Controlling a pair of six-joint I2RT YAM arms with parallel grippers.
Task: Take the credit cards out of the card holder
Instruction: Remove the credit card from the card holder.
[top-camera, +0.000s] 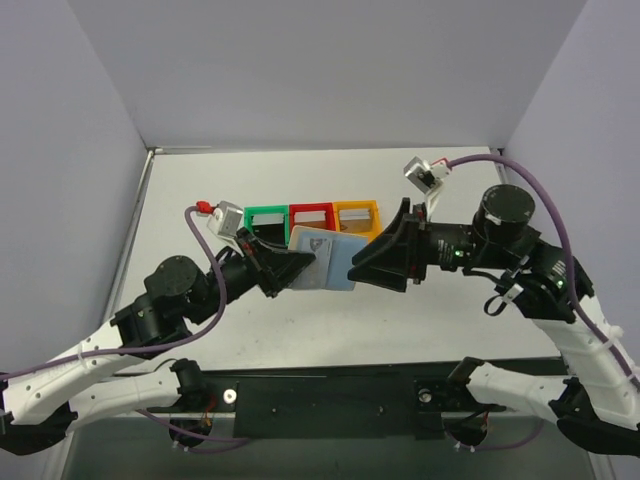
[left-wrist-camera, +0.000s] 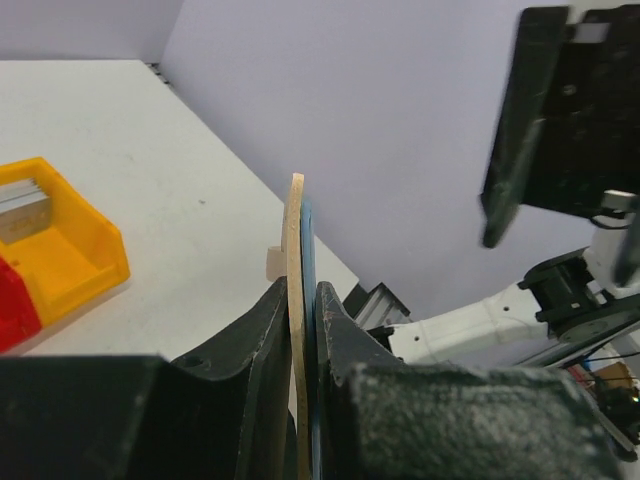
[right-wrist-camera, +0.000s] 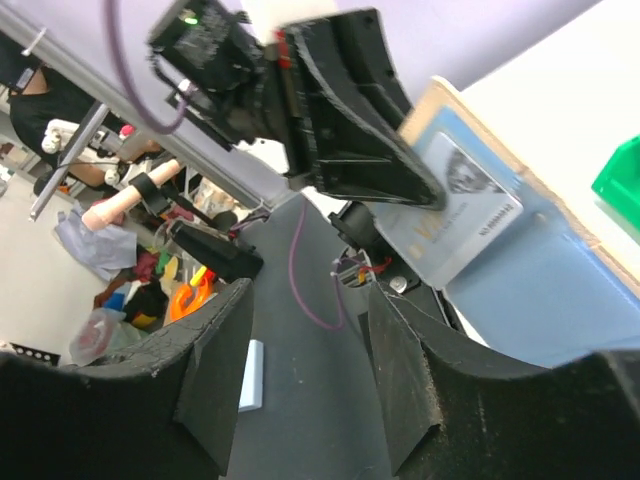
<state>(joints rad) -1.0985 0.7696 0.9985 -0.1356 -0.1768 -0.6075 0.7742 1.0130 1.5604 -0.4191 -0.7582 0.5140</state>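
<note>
White table (top-camera: 450, 190) and pale purple walls make up this little room. On the left, the left gripper (top-camera: 297, 266) pinches the card holder (top-camera: 335, 262) by its left part. The left wrist view shows both fingers (left-wrist-camera: 262, 360) pressed flat on it, one on the tan side and one on the blue side. The card holder is open and held up in the air in the middle, much higher than three bins: a green bin (top-camera: 265, 209), a red bin (top-camera: 310, 207) and an orange bin (top-camera: 357, 205). A grey card (right-wrist-camera: 455, 215) sits against the blue inside, and one edge seems to poke past its pocket. On the right, the right gripper (top-camera: 375, 262) is spread apart with nothing between its fingers. It is very near the holder's right end, but I cannot tell if it touches.

I think the holder is light, thin and bendy, so it could flop or twist if pushed hard. The card looks stiff and smooth, so it may slip. The best place to grab looks like the card edge that pokes out, pinched flat on both faces.

The bins are far below, but the two grippers are close together, so room is tight there. The near side of the table and the right side look open for pulling the card away.
</note>
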